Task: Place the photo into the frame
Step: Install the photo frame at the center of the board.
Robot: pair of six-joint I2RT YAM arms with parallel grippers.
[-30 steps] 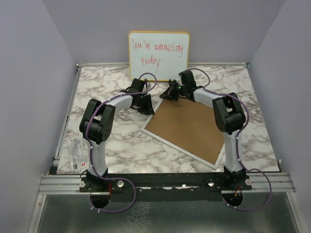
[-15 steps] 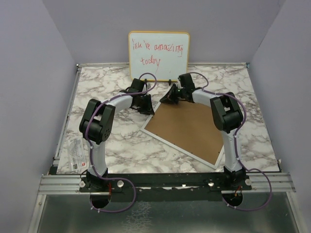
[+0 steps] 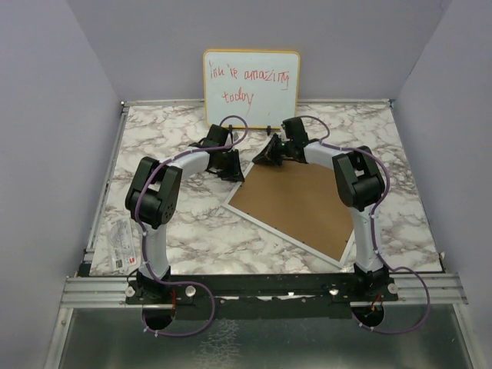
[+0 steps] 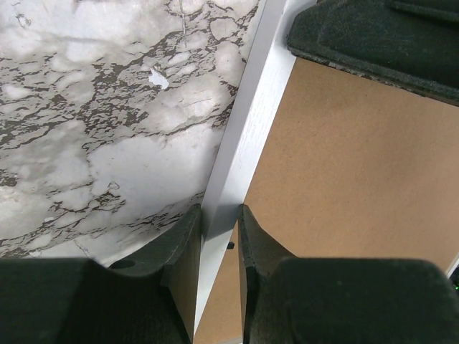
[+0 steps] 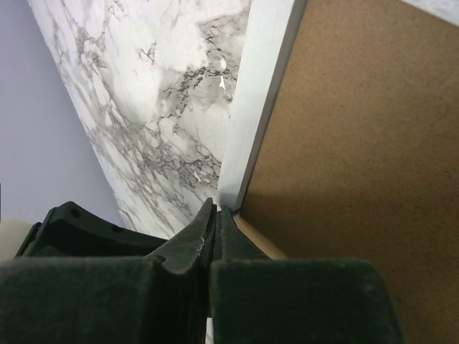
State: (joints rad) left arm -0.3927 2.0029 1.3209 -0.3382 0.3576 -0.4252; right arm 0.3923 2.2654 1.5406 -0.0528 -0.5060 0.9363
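The frame [image 3: 277, 233] lies face down on the marble table, white rim around the brown backing board [image 3: 304, 200]. My left gripper [image 3: 231, 171] is at the frame's far left edge. In the left wrist view it [image 4: 220, 218] is shut on the white rim [image 4: 251, 107], one finger on each side. My right gripper [image 3: 265, 156] is at the same edge, farther back. In the right wrist view it [image 5: 216, 211] has its fingers pressed together, tips against the inner edge of the rim [image 5: 262, 79] beside the backing board [image 5: 358, 143]. The photo is not in view.
A wood-edged whiteboard [image 3: 250, 87] with red handwriting leans on the back wall just behind both grippers. A printed packet [image 3: 121, 242] lies at the table's left edge. The two grippers are close together; the right one shows in the left wrist view [image 4: 380, 36].
My right gripper has come down slightly toward the frame's left edge since a second ago. The left arm and the frame have not moved.
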